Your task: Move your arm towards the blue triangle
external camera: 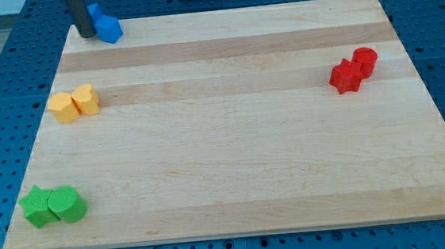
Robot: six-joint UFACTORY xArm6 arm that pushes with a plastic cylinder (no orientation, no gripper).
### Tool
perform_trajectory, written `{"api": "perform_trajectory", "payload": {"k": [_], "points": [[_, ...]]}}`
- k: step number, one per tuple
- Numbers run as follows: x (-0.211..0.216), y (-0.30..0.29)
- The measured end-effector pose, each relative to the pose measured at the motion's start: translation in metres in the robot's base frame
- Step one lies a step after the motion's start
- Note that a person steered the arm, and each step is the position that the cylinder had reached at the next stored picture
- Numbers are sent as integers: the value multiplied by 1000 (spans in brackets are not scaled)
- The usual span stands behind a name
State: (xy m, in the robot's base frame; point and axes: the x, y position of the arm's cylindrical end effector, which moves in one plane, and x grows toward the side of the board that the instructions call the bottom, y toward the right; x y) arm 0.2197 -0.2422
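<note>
Two blue blocks sit at the board's top left corner. One blue block (109, 28) is plainly seen; its shape is unclear. The other blue block (93, 10) lies just behind it and is partly hidden by the rod. My tip (86, 34) rests on the board right beside them, on their left, touching or nearly touching the nearer one. I cannot tell which of the two is the triangle.
Two yellow blocks (74, 103) lie together at the view's left. A green star (36, 207) and a green cylinder (66, 204) sit at the bottom left. A red star (346, 76) and a red cylinder (365, 61) sit at the right. The wooden board (239, 139) lies on a blue perforated table.
</note>
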Motion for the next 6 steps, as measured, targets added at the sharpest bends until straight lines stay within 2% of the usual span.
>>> {"api": "perform_trajectory", "payload": {"k": [2, 3, 5, 6], "points": [[14, 103], [13, 130], [-28, 97], [-28, 87]]}}
